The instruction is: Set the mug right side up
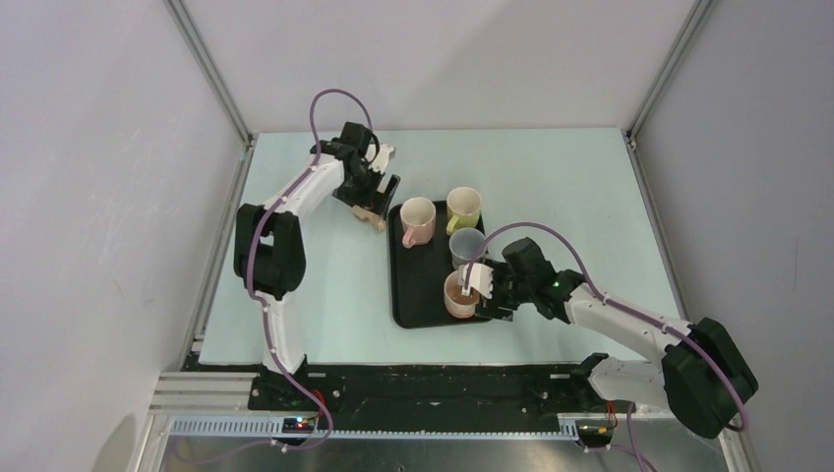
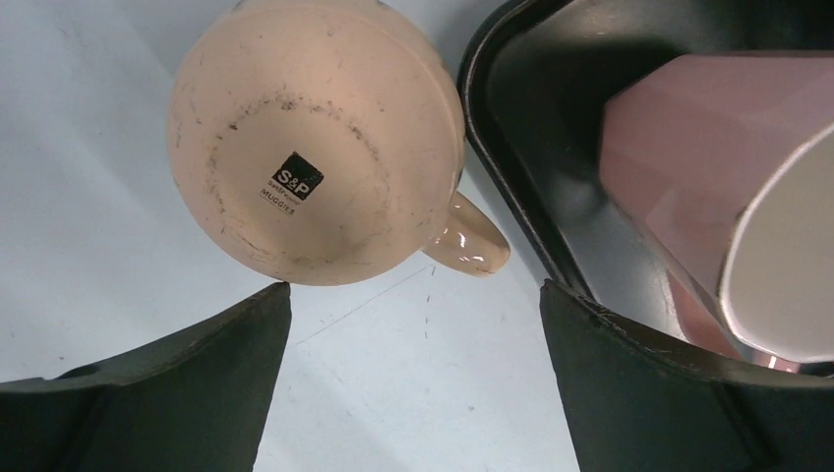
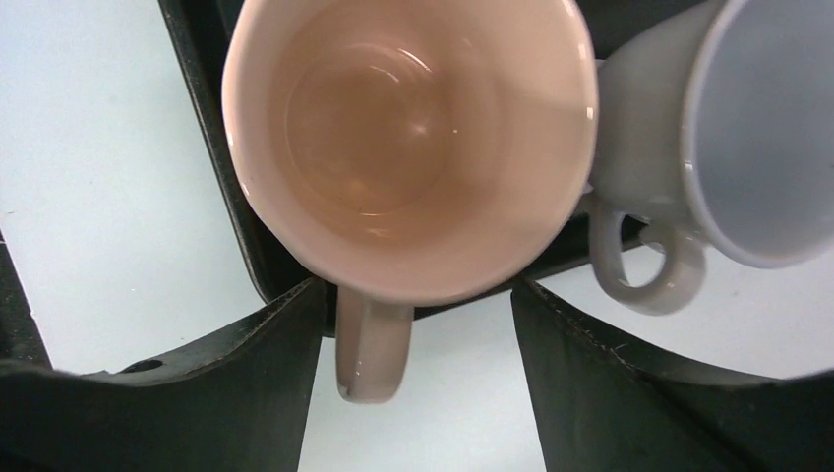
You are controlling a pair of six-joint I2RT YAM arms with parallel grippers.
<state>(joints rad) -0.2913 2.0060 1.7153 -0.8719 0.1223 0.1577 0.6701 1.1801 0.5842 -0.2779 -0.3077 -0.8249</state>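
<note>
A cream mug (image 2: 315, 138) stands upside down on the table, its base with a black "S&P" label facing up and its handle (image 2: 472, 246) pointing toward the black tray (image 2: 551, 98). In the top view this mug (image 1: 372, 212) sits just left of the tray's far-left corner. My left gripper (image 2: 413, 287) is open and empty and hovers just above and beside the mug (image 1: 384, 192). My right gripper (image 3: 415, 290) is open at the rim of an upright peach mug (image 3: 408, 147). That mug's handle (image 3: 372, 354) lies between the fingers.
The black tray (image 1: 418, 295) holds an upright pink mug (image 1: 418, 221), a yellow mug (image 1: 464, 208), a grey mug (image 1: 467, 246) and the peach mug (image 1: 458, 295). Enclosure walls and frame posts stand at the left, right and back.
</note>
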